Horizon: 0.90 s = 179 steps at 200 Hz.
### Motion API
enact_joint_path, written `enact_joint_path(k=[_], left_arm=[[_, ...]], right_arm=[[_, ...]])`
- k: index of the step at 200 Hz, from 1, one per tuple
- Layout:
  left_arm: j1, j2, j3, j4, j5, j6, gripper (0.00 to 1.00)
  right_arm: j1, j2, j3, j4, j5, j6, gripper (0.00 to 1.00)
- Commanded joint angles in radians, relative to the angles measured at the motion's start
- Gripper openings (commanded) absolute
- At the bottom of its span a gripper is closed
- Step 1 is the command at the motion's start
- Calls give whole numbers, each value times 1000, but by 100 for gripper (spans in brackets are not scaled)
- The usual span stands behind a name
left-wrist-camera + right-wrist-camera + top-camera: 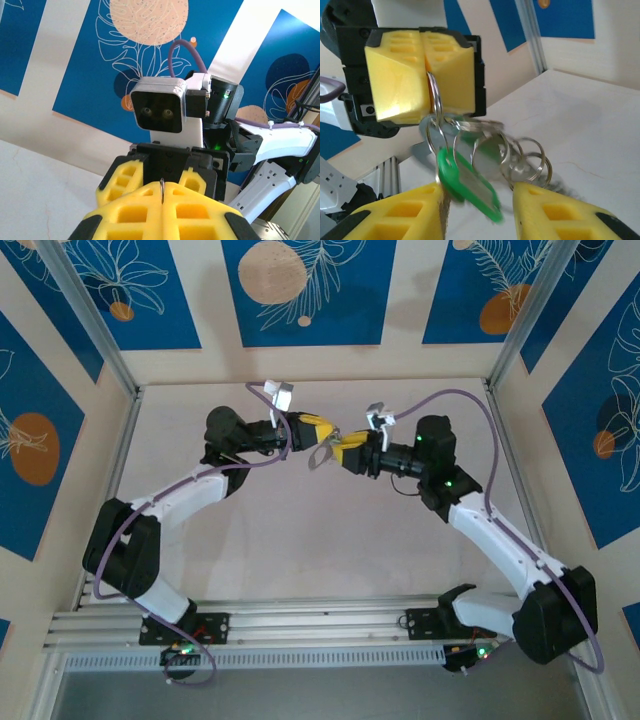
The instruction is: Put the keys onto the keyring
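Keys [487, 155] are hanging on the keyring [436, 97], which the left end effector [425, 80] is clamping above the surface [590, 115] so they dangle free. Right end effector [477, 200] is straddling them with jaws apart.

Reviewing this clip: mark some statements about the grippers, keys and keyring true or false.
1. The left gripper is shut on the keyring. True.
2. The right gripper is clamped shut. False: its fingers stand apart.
3. The keys lie flat on the table. False: they hang from the keyring, below the left gripper.
4. A green tag hangs among the keys. True.
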Motion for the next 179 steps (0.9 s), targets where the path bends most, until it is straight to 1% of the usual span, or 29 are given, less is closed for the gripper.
enact_joint_path(k=[1,18,37,64,89,134,179], left_arm=[[-9,-35,-8,88,-19,-19,0],[-9,-32,-17,102,-25,-26,0],[-10,-28,-27,126,-36,-34,0],[-13,-13,-57,192,-60,-57,0],[-12,-1,-86,240,-82,-69,0],[-17,30,-123,348,-121,-116,0],[-34,56,-128,386,-145,-134,0]], right_arm=[[-54,-93,-48,-6,-33,33,40],[-92,-137,-71,-2,-29,63,41],[-115,-163,-78,0,4,100,41],[-116,-173,-68,-4,73,151,42],[-117,-172,-77,49,114,218,42],[-108,-141,-92,210,116,337,43],[-73,-73,-66,301,88,362,45]])
